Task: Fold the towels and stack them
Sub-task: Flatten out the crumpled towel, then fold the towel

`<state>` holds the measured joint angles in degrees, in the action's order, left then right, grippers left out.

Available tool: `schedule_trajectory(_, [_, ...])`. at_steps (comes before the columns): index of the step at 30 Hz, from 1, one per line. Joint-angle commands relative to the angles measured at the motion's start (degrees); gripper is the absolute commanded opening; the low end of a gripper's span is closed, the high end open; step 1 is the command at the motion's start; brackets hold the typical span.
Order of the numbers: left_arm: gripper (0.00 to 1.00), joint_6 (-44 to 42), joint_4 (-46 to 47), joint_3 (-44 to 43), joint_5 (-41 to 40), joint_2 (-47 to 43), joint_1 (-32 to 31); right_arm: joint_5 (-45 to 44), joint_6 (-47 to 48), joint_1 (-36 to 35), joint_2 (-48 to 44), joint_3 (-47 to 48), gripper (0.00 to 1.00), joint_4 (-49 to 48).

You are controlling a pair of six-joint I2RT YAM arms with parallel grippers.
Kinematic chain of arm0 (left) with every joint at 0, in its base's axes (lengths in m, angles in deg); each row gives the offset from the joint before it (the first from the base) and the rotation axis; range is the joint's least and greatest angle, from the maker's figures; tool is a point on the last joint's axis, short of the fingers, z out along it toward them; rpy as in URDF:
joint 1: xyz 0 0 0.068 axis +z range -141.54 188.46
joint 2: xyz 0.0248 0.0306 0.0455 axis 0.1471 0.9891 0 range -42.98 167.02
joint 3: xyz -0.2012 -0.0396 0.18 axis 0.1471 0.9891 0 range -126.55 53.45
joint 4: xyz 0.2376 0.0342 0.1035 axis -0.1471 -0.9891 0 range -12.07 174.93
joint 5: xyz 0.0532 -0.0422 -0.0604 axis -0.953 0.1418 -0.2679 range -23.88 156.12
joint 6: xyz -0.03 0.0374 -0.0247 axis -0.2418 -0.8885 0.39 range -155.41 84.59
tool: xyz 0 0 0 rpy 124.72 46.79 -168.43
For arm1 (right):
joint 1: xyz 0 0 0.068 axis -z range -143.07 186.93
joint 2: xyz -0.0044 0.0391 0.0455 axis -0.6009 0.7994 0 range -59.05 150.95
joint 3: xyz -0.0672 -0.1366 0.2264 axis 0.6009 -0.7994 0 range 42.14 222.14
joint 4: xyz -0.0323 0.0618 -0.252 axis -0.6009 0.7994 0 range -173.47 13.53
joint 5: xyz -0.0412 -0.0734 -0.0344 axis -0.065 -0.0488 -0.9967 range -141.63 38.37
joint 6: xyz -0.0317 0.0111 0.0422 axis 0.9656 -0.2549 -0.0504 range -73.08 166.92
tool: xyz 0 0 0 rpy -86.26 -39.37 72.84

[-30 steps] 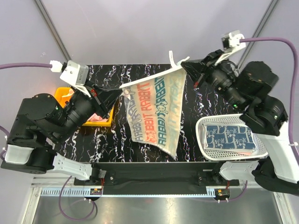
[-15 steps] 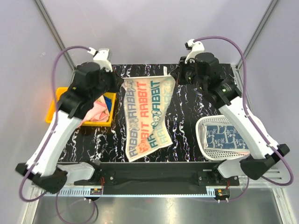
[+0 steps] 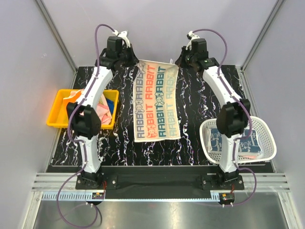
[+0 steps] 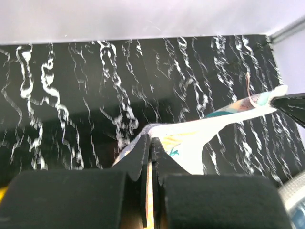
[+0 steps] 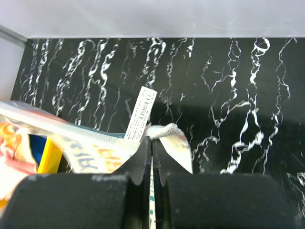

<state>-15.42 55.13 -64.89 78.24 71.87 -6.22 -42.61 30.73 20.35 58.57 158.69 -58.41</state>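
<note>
Black worktop (image 3: 205,95), white marble veining; pale grey walls (image 3: 157,28). Soft printed towel (image 3: 156,102), orange and teal RABBIT lettering, rectangular, spread at centre. Left end effector (image 3: 136,62) and right end effector (image 3: 177,62) pinched tight on its far corners, edge stretched between them. Yellow plastic tray (image 3: 56,117) at left. White mesh basket (image 3: 269,136) at right holds blue-patterned towel (image 3: 252,145).

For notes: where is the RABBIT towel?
Top view: the RABBIT towel is central, between yellow tray and white basket, far corners in left end effector and right end effector.
</note>
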Motion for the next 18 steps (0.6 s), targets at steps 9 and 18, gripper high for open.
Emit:
schedule_trajectory(9, [0.0,3.65,6.5,11.27,-3.77,-0.39,3.25,3.55,-4.98,3.57,3.33,-4.44,0.0,-1.23])
schedule_trajectory(18, [0.0,4.8,5.63,31.14,-13.5,-12.09,-1.49,3.64,-10.09,0.41,-11.18,-31.7,0.0,-5.98])
